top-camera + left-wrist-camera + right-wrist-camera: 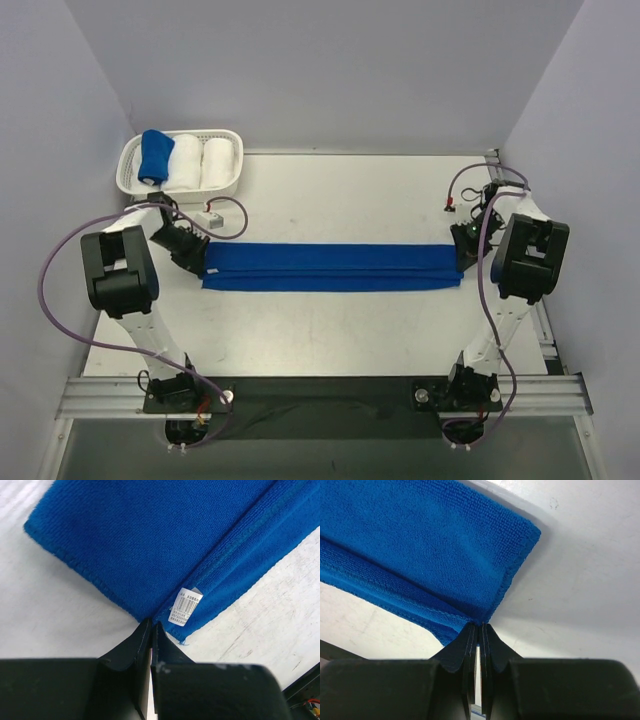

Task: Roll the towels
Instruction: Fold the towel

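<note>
- Now, the left gripper (151, 624) is pinching its fingers almost together on the near corner of the long towel (330, 266), right beside the white label (185, 606).
- Over on the other side, the right gripper (479, 626) is doing the same, its jaws nipped tight on the corner of the opposite end.
- Between them the long towel is lying flat as a narrow folded strip, running left to right across the middle of the worktop (330, 340).
- By my reading, the strip is being squared and tensioned, with the rolling itself not yet started.
- Next up, one end is probably going to need tucking over and winding toward the other, keeping the edges in line.
- At the far left corner, the basket (178, 191) is holding a rolled blue towel (155, 155) beside two white rolls (200, 160).
- Nothing is lying in the strip's path; only the arms themselves are crowding its ends.
</note>
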`<state>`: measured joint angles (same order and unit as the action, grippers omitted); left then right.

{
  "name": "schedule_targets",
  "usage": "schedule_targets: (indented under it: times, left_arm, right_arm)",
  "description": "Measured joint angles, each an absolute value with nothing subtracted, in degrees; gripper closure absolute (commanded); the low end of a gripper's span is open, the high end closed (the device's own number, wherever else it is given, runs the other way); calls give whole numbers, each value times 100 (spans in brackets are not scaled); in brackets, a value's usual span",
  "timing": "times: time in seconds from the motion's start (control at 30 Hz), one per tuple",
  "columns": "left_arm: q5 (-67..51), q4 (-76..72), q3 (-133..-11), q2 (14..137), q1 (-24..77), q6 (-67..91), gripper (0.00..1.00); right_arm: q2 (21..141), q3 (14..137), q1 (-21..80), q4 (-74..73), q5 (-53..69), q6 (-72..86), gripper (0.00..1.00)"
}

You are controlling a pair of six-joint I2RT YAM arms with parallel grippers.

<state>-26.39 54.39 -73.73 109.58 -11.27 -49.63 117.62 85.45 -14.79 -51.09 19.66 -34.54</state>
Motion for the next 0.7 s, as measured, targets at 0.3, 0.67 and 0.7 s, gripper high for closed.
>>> schedule_targets:
  times: [0.3, 0.67, 0.7]
  left_arm:
    - [-2528, 5332, -7242, 10934, -952, -4810, 100]
    - [-2569, 5358, -6938, 10088, -954, -5113, 99]
    - [-2593, 5349, -6853, 9950, -954, -5188, 98]
  right_arm:
    - [11764, 8473, -1369, -5052, 1874, -3439, 100]
    - [11179, 8272, -1367, -5059, 1894, -3664, 96]
    - [11087, 8195, -1367, -5052, 1896, -3726, 93]
